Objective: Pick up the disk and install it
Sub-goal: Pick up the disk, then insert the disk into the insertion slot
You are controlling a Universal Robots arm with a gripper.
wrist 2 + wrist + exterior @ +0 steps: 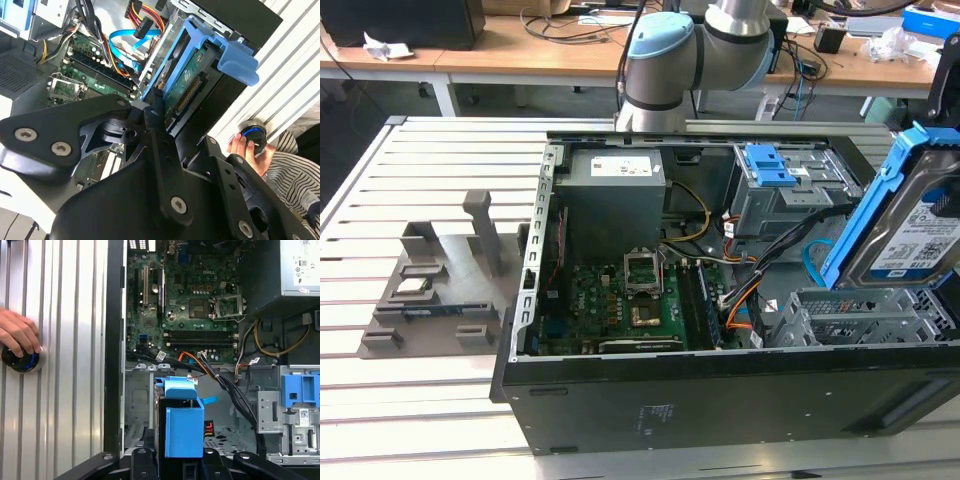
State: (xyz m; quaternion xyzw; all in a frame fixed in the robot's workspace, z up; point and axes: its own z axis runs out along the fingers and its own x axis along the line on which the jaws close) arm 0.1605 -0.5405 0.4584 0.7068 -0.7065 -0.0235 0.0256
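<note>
The disk (910, 235), a silver hard drive with a white-and-blue label in a bright blue carrier rail, hangs tilted on edge at the exterior view's right, just above the grey metal drive cage (860, 315) of the open computer case (720, 400). My gripper (182, 120) is shut on the disk (192, 90), black fingers (156, 107) pressed against its sides. In the first wrist view the blue carrier end of the disk (182, 425) sits between the fingers of the gripper (180, 462), over the cage opening.
Inside the case lie the motherboard (620, 300), a grey power supply (615, 195), loose cables (750, 290) and a blue latch flap (767, 165). A person's hand (17, 332) rests on a round black knob (20, 360) on the slatted table. A grey fixture (440, 280) stands at the exterior view's left.
</note>
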